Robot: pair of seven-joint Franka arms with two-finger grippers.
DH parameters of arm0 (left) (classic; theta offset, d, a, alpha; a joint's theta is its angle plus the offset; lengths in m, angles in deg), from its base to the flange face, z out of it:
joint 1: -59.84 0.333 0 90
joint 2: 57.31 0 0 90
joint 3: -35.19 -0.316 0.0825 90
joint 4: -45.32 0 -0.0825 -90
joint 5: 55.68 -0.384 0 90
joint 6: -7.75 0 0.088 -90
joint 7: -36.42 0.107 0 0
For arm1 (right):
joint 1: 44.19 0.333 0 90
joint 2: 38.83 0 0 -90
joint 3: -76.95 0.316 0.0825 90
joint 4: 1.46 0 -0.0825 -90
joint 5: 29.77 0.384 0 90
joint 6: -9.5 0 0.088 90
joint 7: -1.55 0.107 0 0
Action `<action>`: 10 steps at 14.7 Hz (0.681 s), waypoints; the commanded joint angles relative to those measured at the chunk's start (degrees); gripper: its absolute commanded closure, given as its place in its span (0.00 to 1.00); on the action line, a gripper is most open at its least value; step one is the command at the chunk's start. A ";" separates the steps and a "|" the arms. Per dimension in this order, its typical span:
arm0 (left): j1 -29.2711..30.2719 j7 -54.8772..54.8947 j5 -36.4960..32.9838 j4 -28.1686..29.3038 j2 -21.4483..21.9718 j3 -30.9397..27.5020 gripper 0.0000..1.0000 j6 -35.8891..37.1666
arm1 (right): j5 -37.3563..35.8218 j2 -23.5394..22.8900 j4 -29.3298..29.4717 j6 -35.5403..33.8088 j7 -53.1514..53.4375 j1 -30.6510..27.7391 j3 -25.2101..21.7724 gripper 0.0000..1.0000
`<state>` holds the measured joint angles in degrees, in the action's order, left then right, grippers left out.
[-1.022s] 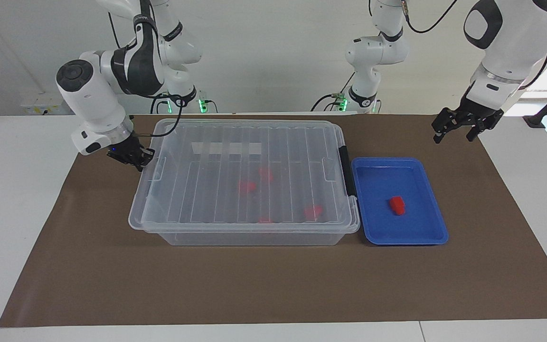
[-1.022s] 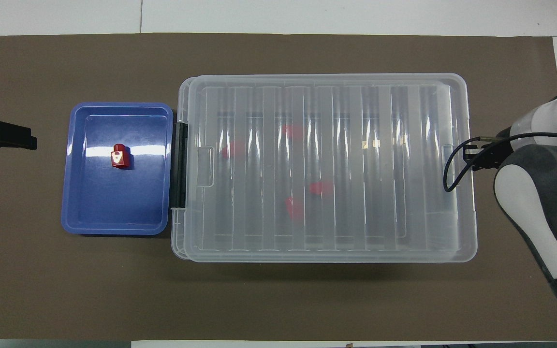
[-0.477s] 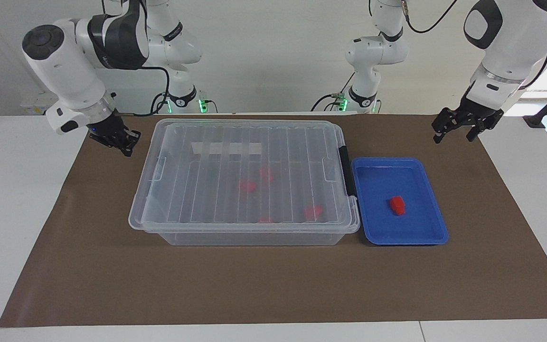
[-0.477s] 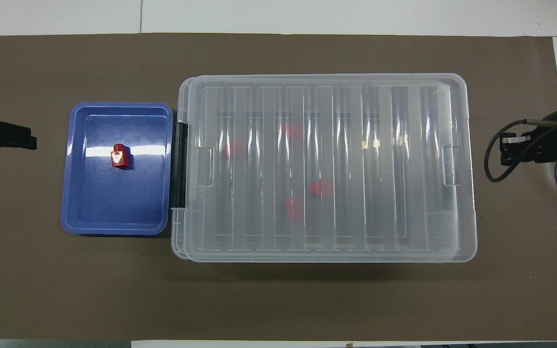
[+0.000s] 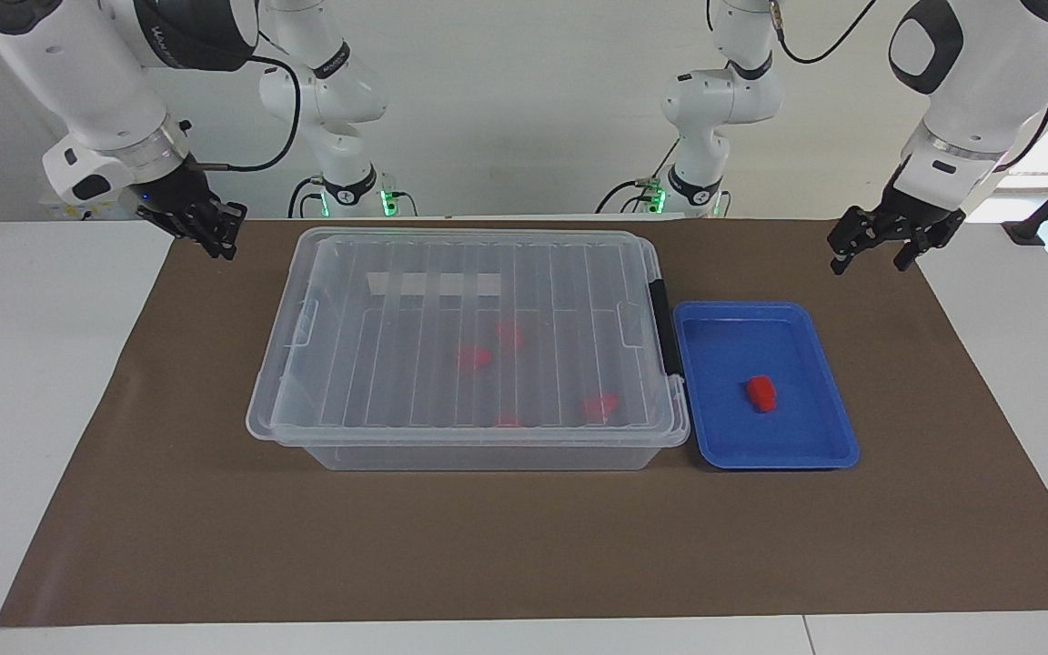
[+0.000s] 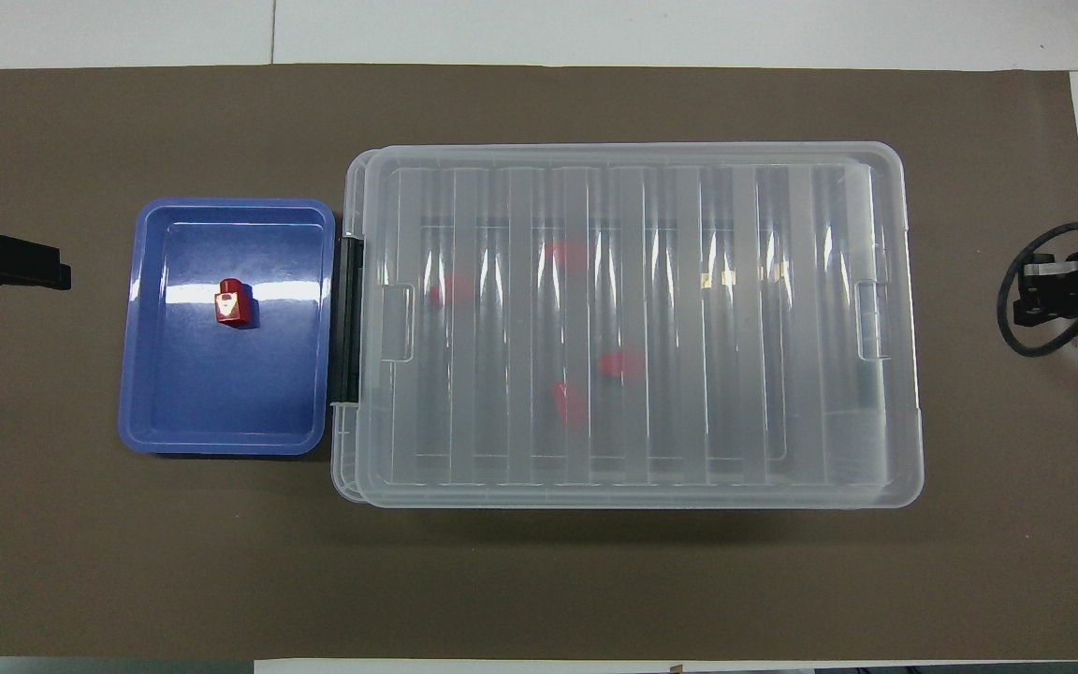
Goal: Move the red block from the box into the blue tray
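While the lidded box (image 5: 469,350) sits mid-mat, one red block (image 5: 761,393) lies inside the blue tray (image 5: 829,452) touching the box's latch end toward the left arm. Four more red blocks (image 6: 621,364) show through the lid. Left gripper (image 5: 871,244) hangs over the mat, fingers apart, empty. Right gripper (image 5: 212,232) hangs over the mat's edge; finger state cannot be told.

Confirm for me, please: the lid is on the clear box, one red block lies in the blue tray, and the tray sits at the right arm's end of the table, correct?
Not quite. The blue tray sits beside the box toward the left arm's end of the table, as the facing view shows. The rest stands: the lid is on the box and one red block lies in the tray.
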<state>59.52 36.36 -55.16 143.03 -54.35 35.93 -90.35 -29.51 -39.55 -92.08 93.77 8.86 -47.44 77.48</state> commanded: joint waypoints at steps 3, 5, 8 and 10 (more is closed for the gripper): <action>0.41 -0.29 0.89 -0.06 0.73 0.05 0.00 0.98 | 0.26 -0.42 0.80 -0.16 0.43 0.08 -0.89 0.00; 0.32 -0.29 0.89 0.03 0.73 0.05 0.00 0.98 | 0.26 -0.25 0.71 -0.24 0.34 0.08 -1.24 0.00; 0.41 -0.29 0.89 -0.06 0.73 0.05 0.00 1.07 | 0.26 -0.51 0.98 0.02 0.08 0.08 -1.41 0.00; 0.32 -0.29 0.89 0.03 0.73 0.05 0.00 0.98 | 0.18 -0.60 1.24 2.03 -2.02 0.08 -1.41 0.00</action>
<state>59.52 36.36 -55.16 143.03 -54.35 35.93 -90.35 -29.51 -39.71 -91.80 94.35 8.67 -47.44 76.42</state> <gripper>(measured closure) 0.000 0.000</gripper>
